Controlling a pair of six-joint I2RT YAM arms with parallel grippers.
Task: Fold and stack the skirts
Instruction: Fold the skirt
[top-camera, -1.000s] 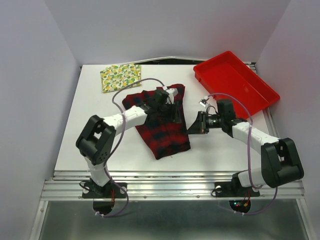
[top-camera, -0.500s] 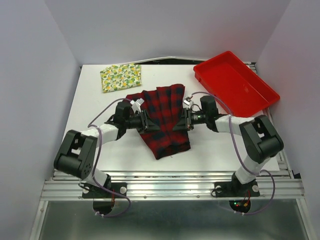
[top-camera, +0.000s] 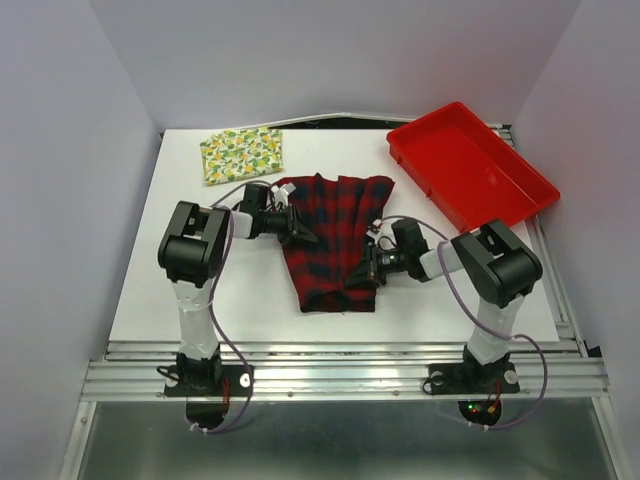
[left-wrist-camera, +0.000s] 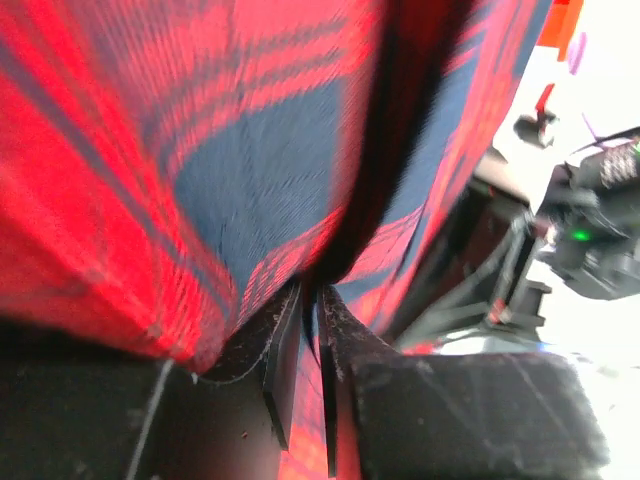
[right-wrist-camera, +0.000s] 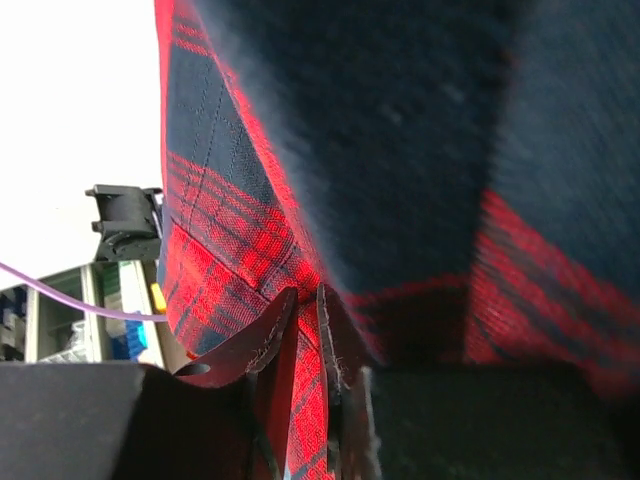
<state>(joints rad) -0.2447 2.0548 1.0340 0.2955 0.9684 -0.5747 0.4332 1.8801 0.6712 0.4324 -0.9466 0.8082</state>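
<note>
Pinching the plaid skirt (top-camera: 335, 240) from both sides, the two arms lie low over the bench (top-camera: 150, 290). The left end effector (top-camera: 303, 234) meets the skirt's left edge toward the far end, and the right end effector (top-camera: 362, 270) meets its right edge nearer the arm bases. In both wrist views the jaws stand narrow, with a fold of red-and-black cloth drawn in between the tips, so each looks closed on the fabric rather than empty.

The skirt lies spread in the middle of the bench, its wider end toward the far side. The lemon-print skirt (top-camera: 241, 154) sits as a compact rectangle at the far left, well apart. The red tray (top-camera: 470, 165) rests at the far right.

The plaid cloth appears soft, limp and fairly thick from its pleats. It will likely sag and drape when lifted, and layers may slip past each other. Holding it at opposite edges, taking all layers in each pinch, seems the safest way to carry a fold over evenly. A shallow bite risks catching only the top layer.
</note>
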